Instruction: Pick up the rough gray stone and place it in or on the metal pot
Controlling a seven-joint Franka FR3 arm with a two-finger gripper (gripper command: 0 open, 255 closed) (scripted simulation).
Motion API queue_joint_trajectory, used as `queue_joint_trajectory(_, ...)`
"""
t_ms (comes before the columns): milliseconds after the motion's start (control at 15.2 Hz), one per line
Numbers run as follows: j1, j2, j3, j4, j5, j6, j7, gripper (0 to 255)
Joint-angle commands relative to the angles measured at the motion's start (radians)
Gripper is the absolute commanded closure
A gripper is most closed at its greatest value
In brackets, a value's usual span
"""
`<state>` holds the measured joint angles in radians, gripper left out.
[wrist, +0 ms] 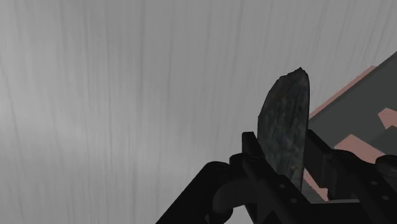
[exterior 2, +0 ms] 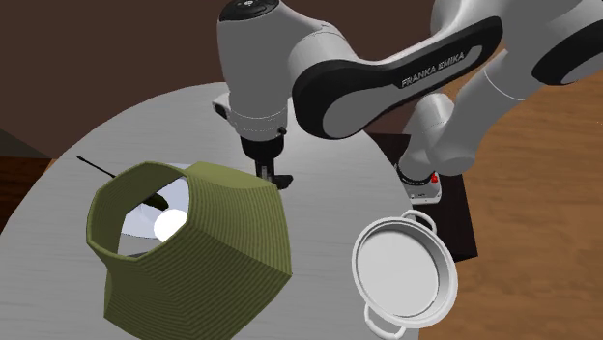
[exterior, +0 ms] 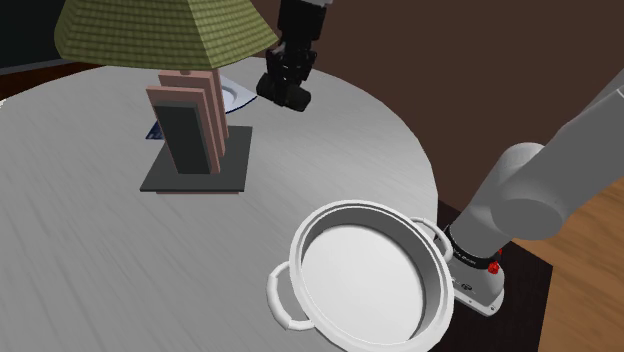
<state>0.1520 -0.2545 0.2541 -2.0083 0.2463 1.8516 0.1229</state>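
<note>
- Round grey table point(exterior: 80, 230), lamp point(exterior: 160, 35) on it.
- Pale pot point(exterior: 350, 207) near the stand, empty.
- End effector point(wrist: 286, 153) clamped on the stone, aloft beside the lamp base.
- Rough grey stone point(wrist: 286, 108): best carried high, clear of the shade, lowered over pot's middle.

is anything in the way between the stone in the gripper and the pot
Nothing visible. The stone is clasped in the gripper above the table. In the shoulder view, bare tabletop lies between it and the pot. The lamp stands on the gripper's other side, away from that path.
</note>
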Motion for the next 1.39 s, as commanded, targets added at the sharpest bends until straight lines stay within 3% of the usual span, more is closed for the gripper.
queue_joint_trajectory(0, 0.0, 0.001, -0.001, 0.029, -0.002, -0.029, 0.006, 255)
queue_joint_trajectory(726, 0.089, -0.274, 0.085, -0.196, 0.09, -0.04, 0.14, 255)
queue_joint_trajectory(1320, 0.188, -0.471, 0.191, -0.304, 0.189, -0.08, 0.301, 255)
